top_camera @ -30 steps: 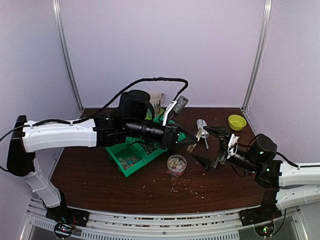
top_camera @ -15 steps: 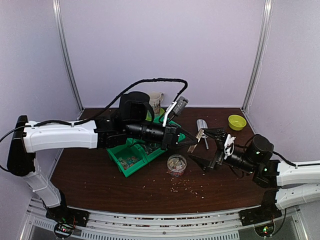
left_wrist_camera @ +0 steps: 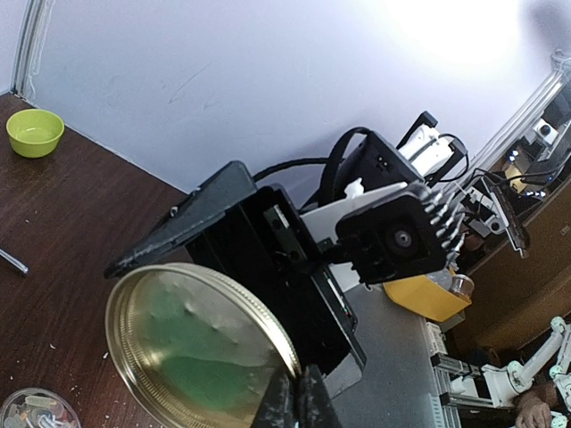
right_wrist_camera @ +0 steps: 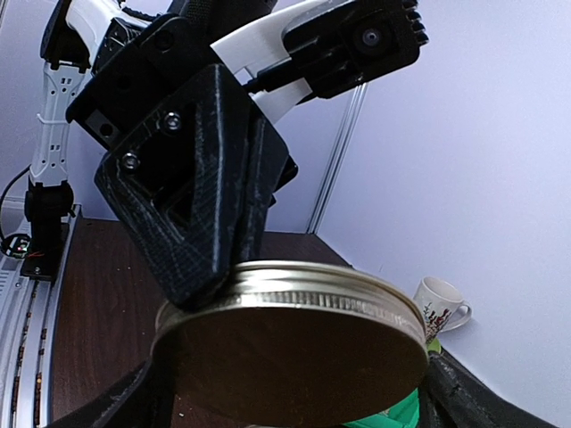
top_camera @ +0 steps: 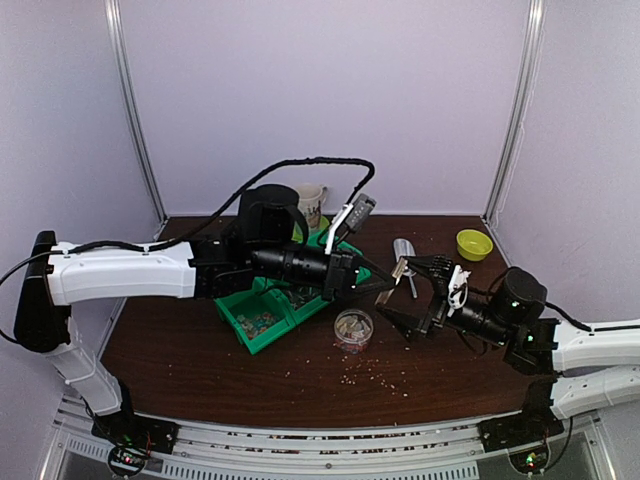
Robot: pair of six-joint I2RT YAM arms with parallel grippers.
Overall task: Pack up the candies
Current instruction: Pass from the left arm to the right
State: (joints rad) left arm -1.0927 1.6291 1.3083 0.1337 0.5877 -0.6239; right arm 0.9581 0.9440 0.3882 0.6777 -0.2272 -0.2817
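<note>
Dark surface (top_camera: 190, 365) carries a green tray (top_camera: 262, 335), a jar (top_camera: 353, 329) beside it, scattered candies (top_camera: 375, 373) nearer, and a mug (top_camera: 313, 203), scoop (top_camera: 404, 249) and bowl (top_camera: 473, 244) farther back.

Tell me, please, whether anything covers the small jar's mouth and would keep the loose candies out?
Nothing visible does. The jar stands open, with candies scattered on the near side of it, and the lid is held off it by the left hand.

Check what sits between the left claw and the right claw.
The round gold jar lid, pinched at its rim by the left claw and facing the open right claw. Clearest in the right wrist view.
</note>
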